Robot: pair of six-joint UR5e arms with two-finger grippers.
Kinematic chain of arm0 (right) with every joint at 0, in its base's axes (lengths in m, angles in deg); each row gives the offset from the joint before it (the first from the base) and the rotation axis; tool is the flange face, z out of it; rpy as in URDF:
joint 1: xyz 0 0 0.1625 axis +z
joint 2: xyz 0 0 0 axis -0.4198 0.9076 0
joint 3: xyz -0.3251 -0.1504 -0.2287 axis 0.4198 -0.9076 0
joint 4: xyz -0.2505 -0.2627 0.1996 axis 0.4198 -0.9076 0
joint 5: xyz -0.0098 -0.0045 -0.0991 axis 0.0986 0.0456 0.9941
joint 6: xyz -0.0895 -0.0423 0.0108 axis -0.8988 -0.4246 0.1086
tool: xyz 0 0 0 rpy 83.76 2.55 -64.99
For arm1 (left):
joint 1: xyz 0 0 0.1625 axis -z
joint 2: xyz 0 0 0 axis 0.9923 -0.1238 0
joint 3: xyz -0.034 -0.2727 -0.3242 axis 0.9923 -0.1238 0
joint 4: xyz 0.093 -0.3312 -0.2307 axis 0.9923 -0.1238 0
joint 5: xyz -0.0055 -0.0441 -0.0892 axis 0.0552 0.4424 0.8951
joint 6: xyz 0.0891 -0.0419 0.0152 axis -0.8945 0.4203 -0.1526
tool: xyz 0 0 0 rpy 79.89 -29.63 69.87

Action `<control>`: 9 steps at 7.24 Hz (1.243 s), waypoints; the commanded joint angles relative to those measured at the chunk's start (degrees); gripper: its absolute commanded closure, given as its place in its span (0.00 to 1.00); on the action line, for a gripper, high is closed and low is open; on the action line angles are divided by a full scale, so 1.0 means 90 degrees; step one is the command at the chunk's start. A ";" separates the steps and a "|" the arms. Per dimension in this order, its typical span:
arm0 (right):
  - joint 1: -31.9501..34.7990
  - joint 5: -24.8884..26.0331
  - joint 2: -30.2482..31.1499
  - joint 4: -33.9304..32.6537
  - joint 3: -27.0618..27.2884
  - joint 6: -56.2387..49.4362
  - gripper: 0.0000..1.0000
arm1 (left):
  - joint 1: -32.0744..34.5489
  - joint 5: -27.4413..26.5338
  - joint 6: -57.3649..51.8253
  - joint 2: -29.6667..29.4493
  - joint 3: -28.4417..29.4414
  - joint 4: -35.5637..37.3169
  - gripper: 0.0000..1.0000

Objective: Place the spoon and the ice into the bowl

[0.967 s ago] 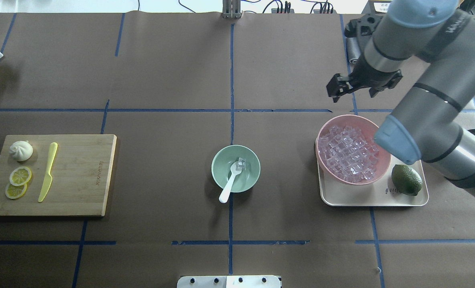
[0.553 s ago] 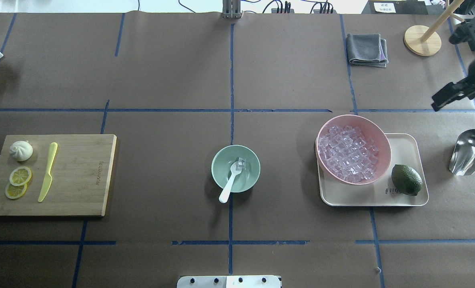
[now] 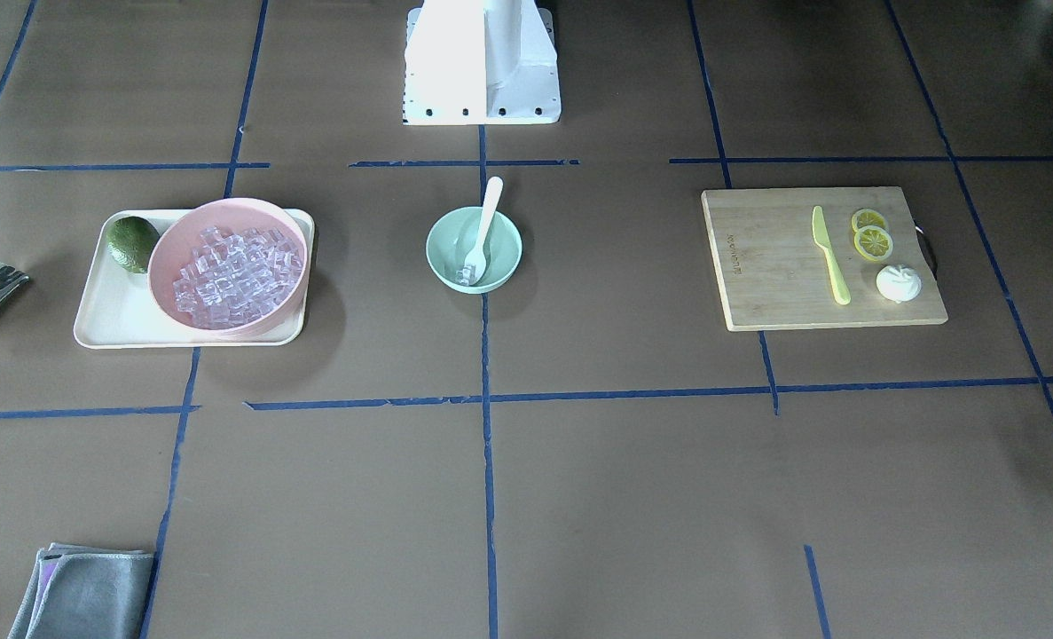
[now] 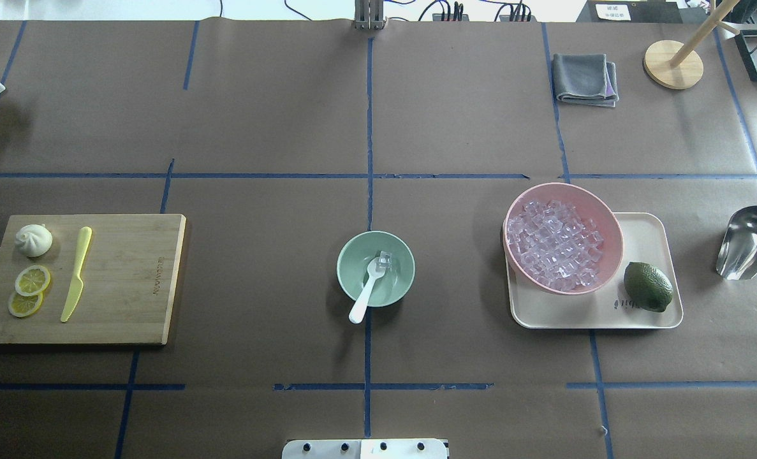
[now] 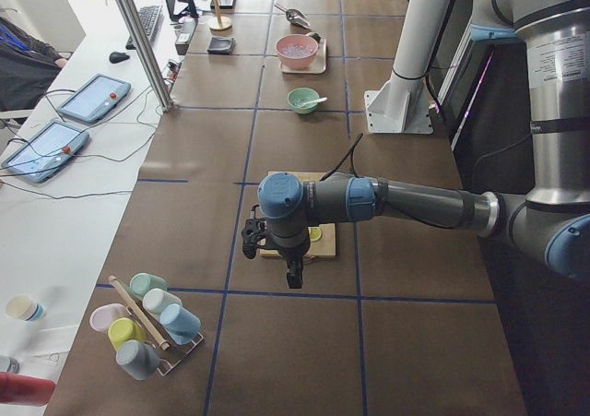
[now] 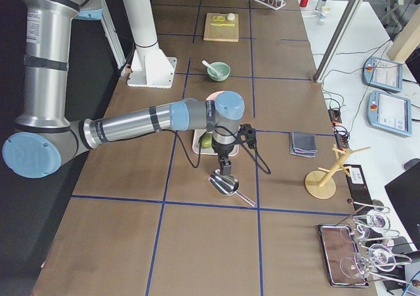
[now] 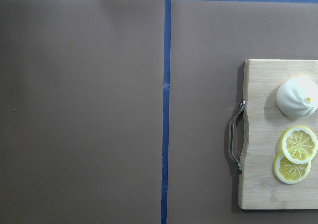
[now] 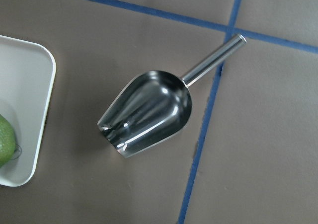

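Observation:
The mint-green bowl (image 4: 400, 276) stands at the table's middle, also in the front view (image 3: 506, 256). The white spoon (image 4: 365, 293) lies in it, scoop down and handle over the near rim. One clear ice cube (image 4: 385, 259) rests in the bowl by the scoop. Both show in the front view: the spoon (image 3: 488, 213) and the ice cube (image 3: 470, 270). My left gripper (image 5: 290, 273) hangs over bare table beyond the cutting board's handle end, far from the bowl. My right gripper (image 6: 227, 167) hangs over the metal scoop. I cannot tell whether either is open or shut.
A pink bowl (image 4: 610, 218) full of ice cubes and a lime (image 4: 648, 286) sit on a cream tray (image 4: 649, 234) at right. A metal scoop (image 4: 749, 242) lies beyond it. A cutting board (image 4: 129, 280) at left holds a yellow-green knife (image 4: 76, 274), lemon slices and a bun.
The right arm has swung away from above the pink bowl to the right and out of the overhead view. The spoon and ice cube in the mint bowl have not moved.

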 commanded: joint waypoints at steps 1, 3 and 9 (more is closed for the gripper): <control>0.0195 -0.0028 0.0129 0.0012 -0.0136 -0.0017 0.00 | 0.0000 -0.0018 -0.0023 0.0043 -0.0009 0.0001 0.00; 0.0195 -0.0028 0.0109 0.0012 -0.0127 -0.0017 0.00 | 0.0000 -0.0027 -0.0023 0.0034 -0.0009 0.0001 0.00; 0.0195 -0.0038 0.0099 0.0012 -0.0166 -0.0007 0.00 | 0.0000 -0.0057 -0.0023 0.0034 0.0069 0.0010 0.00</control>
